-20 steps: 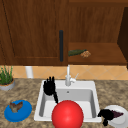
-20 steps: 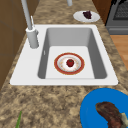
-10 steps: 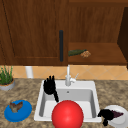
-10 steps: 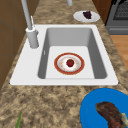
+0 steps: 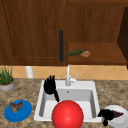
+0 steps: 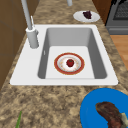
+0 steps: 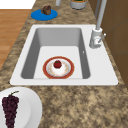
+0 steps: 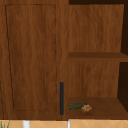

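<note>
My left hand (image 5: 50, 86) hovers over the back left corner of the white sink (image 5: 40, 110), fingers straight and pointing up, holding nothing. My right hand (image 5: 106, 115) hangs at the sink's front right corner, at the edge of a white plate (image 5: 121, 120) that carries dark grapes (image 5: 117, 114). A big red ball (image 5: 67, 115) shows in front of the basin in the front view. On the basin floor lies a red-rimmed plate (image 6: 60, 68) with a small red fruit (image 6: 70, 62) at its middle. The faucet (image 5: 68, 77) stands behind the basin.
A blue plate (image 5: 23, 112) with brown food (image 5: 15, 107) sits on the counter left of the sink, a potted plant (image 5: 6, 85) behind it. Above, a shut cabinet door with a dark handle (image 5: 61, 46), beside an open shelf holding a cucumber (image 5: 76, 52) and a brown lump (image 5: 85, 54).
</note>
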You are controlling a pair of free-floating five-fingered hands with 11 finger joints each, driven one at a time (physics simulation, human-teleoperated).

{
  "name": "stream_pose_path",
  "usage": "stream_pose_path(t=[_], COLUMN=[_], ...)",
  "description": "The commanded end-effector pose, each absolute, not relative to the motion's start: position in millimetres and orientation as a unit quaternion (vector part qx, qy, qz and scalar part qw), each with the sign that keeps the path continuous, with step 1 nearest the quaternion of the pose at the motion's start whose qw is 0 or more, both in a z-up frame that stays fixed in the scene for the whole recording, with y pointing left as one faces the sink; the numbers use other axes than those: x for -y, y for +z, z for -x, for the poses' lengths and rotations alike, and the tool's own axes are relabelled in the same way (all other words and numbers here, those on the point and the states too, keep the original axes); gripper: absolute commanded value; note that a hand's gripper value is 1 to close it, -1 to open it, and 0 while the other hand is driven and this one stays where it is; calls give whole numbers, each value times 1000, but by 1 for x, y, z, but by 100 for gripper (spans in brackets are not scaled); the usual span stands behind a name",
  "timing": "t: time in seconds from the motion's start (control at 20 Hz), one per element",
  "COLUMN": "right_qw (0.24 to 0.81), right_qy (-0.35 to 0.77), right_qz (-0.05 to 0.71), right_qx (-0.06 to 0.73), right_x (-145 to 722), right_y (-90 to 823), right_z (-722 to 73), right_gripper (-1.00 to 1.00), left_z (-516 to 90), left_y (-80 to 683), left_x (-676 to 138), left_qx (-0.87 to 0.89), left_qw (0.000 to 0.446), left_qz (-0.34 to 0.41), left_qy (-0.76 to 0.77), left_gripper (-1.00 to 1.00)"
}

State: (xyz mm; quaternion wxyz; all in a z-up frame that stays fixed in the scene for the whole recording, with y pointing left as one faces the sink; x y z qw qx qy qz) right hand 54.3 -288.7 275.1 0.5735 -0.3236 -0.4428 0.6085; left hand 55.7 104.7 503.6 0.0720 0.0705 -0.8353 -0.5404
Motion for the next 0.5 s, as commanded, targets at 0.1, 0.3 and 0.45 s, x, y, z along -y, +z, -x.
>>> stream_pose_path(t=[0.1,0.3,0.45], right_qw=[574,574,574], right_qy=[608,608,608], right_qz=[324,324,324], right_qx=[443,443,443], right_x=[289,289,289], right_y=[275,275,275], right_z=[-54,-54,-54], right_gripper=[0,0,0], left_z=[-56,-56,-56], left_y=[504,504,504], left_x=[-104,-103,-102], left_qx=[866,868,870], left_qw=[89,89,89], left_qz=[-96,-96,-97], left_qy=[-482,-479,-476], left_gripper=[-100,-100,-100])
